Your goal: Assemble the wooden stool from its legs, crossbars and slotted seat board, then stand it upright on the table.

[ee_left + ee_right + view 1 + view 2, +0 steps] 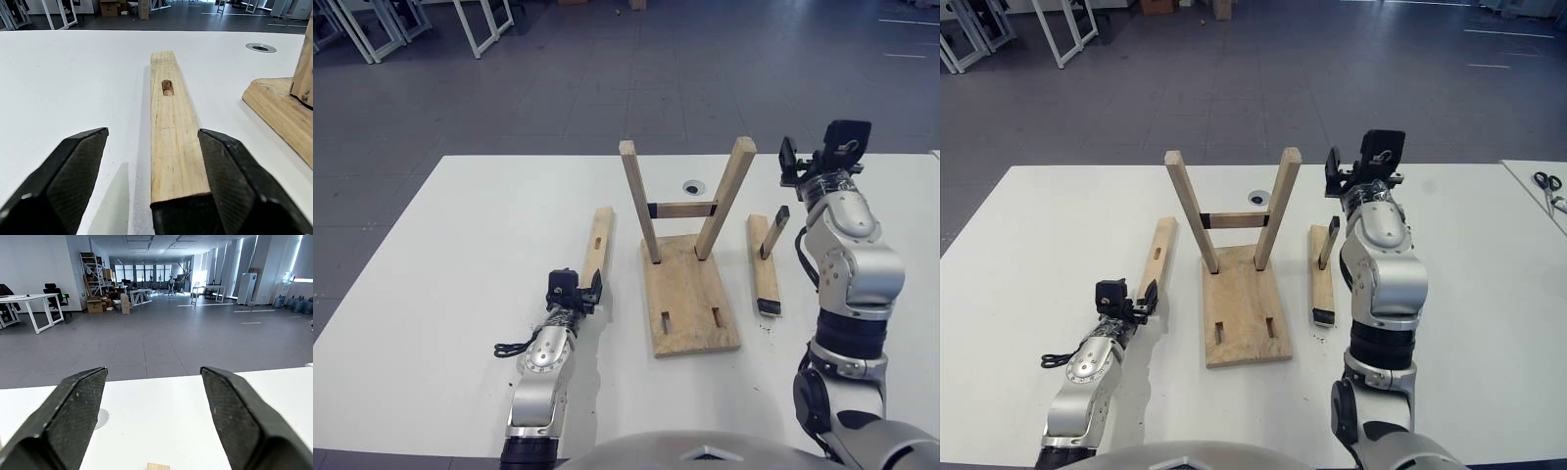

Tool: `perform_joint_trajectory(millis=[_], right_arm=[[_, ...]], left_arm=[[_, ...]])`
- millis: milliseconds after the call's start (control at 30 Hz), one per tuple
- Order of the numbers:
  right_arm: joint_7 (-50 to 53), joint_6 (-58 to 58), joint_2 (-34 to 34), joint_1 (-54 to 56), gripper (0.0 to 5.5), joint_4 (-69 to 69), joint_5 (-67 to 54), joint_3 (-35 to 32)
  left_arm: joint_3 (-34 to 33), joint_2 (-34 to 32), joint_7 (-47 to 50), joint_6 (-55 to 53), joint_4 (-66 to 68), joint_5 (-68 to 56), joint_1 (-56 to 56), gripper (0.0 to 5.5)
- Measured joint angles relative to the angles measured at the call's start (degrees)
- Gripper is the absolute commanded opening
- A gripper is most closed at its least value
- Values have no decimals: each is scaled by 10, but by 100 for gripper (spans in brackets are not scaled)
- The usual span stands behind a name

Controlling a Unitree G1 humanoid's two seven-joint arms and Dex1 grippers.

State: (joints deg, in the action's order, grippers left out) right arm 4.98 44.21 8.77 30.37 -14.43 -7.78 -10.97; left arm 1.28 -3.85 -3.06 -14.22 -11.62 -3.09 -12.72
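The slotted seat board [693,305] lies flat on the white table [440,255]. Two legs [639,201] stand in its far slots, joined by a crossbar [683,210]. A loose leg [598,243] lies to the board's left; its near end [175,147] sits between the fingers [73,171] of my open left gripper [576,289], without visible contact. Another loose leg [764,264] lies to the board's right with a short crossbar [773,231] sticking up from it. My right gripper [803,162] hangs open and empty above the table beyond that leg.
A round cable hole [692,186] sits in the table behind the standing legs. A pair of scissors [1547,182] lies on a neighbouring table at the right. Bare table surface spreads to the left and front. White frames [475,24] stand on the floor far behind.
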Motion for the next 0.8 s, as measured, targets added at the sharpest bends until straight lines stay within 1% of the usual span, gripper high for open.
perform_joint_trajectory(millis=[100,167,233,300,333,400,500,533,600,633,667,733,800], right_arm=[[14,-22,-5,50,349,0,-3,-19],[18,-38,-4,75,349,-4,-1,-18],[17,-41,-3,59,349,15,9,-3],[8,-40,-1,-7,349,77,31,30],[7,-62,-3,-36,349,100,38,38],[9,-93,1,-46,349,126,54,47],[12,-118,-6,-54,349,127,53,42],[11,-129,-11,-54,349,118,46,34],[4,-141,-20,-63,377,89,23,17],[-4,-140,-19,-64,381,56,12,10],[-8,-139,-12,-58,408,14,7,7],[-19,-111,4,-69,433,-86,-1,5],[-28,-55,8,-165,475,-172,-4,17]], left_arm=[[0,0,0,-5,0,1,0,339],[0,0,0,-7,0,1,0,339],[0,0,0,-7,0,1,1,339],[0,0,0,-8,0,2,1,339],[0,0,0,-8,0,2,2,339],[1,0,0,-9,1,3,9,339],[1,0,0,-9,1,3,12,339],[1,0,0,-9,1,3,12,339],[1,1,0,-8,2,3,12,339],[1,3,0,-8,2,3,12,339],[1,5,0,-8,2,3,12,339],[1,10,1,-6,1,6,10,339],[1,13,2,-5,0,8,0,339]])
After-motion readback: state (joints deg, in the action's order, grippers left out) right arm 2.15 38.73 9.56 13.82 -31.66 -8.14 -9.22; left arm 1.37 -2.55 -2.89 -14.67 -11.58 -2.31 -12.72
